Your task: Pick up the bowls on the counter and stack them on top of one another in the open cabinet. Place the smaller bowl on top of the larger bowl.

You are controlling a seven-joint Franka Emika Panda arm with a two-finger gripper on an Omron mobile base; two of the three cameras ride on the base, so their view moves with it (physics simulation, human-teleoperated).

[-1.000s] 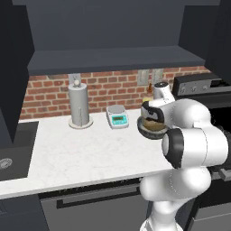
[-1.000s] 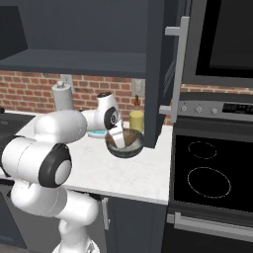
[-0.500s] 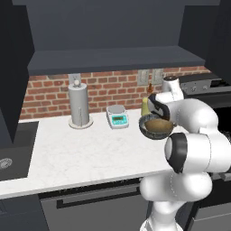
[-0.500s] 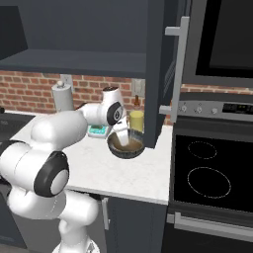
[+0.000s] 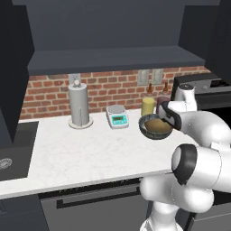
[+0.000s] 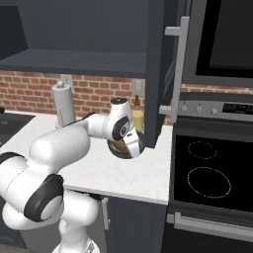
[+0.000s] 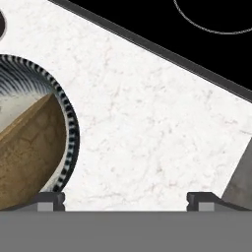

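The larger bowl point(image 5: 147, 129), dark grey with a striped rim, is low over the counter point(image 5: 85, 153) at its right end, with the smaller bowl point(image 5: 157, 127), tan-brown, lying tilted inside it. Whether the pair rests on the counter I cannot tell. My gripper point(image 5: 167, 117) is just right of the bowls, open, with nothing between its fingers. In the hand view the larger bowl point(image 7: 68, 129) and the smaller bowl point(image 7: 29, 157) are at the left, and my gripper point(image 7: 125, 199) stands wide over bare counter point(image 7: 147, 128). The open cabinet point(image 5: 113, 58) hangs above with a bare shelf.
A paper towel holder point(image 5: 80, 108), a small scale point(image 5: 117, 116) and a yellow jar point(image 5: 147, 107) stand along the brick wall. The black stovetop point(image 6: 207, 170) lies to the right. An open cabinet door point(image 6: 158, 74) hangs over the counter's right end. A sink point(image 5: 9, 153) is at far left.
My gripper was shut on the bowls' rim a second ago and has opened and let go. The stacked bowls have sunk slightly down and to the right.
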